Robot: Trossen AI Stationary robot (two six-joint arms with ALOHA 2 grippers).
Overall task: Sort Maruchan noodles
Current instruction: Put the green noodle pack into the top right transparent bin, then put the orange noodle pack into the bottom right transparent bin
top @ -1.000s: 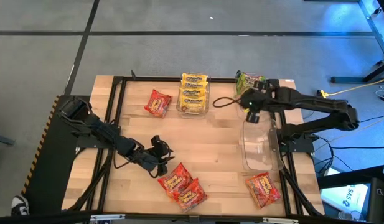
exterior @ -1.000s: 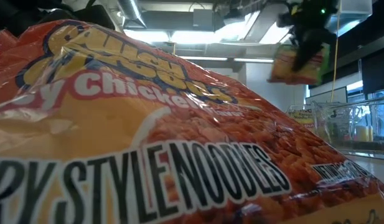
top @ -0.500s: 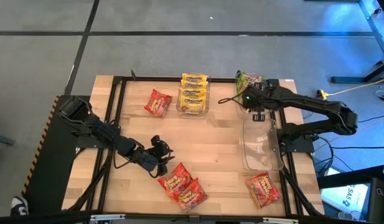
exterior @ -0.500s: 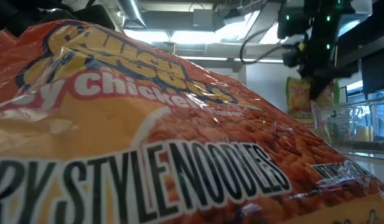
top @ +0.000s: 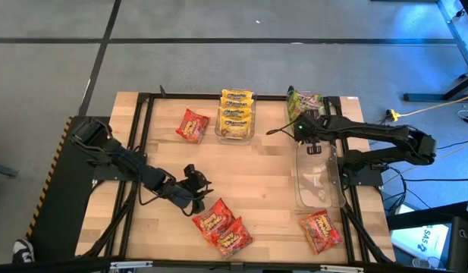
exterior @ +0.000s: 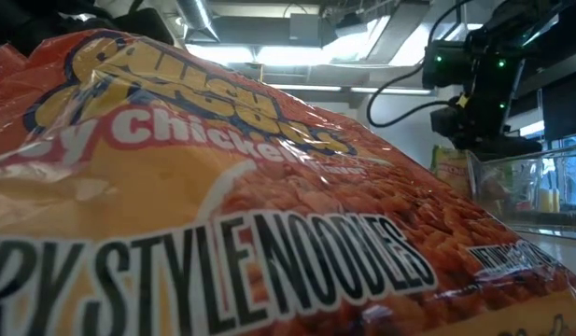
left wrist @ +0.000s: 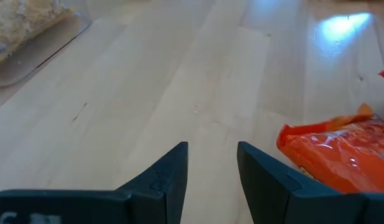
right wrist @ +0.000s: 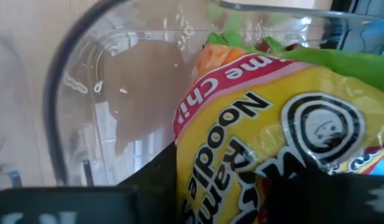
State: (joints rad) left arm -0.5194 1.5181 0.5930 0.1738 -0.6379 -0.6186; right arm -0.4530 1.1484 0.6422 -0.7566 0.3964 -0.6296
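Pinching crinkly green packet (right wrist: 266,143), right claw (top: 308,130), clear bin (right wrist: 79,93), left claw (left wrist: 210,180) spread.

Wide bare strip of the light wooden table (top: 271,171) is being left open mid-board. Near edge is being blocked by crinkly red-orange noodle packets (top: 221,225); right side is being blocked by an empty clear rectangular plastic bin (top: 315,178).

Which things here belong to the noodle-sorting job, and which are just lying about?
Part of the job:
red-orange packets
yellow packets in a clear bin
green packet at the right gripper
empty clear bin
left gripper, open

Just lying about:
cables on the floor
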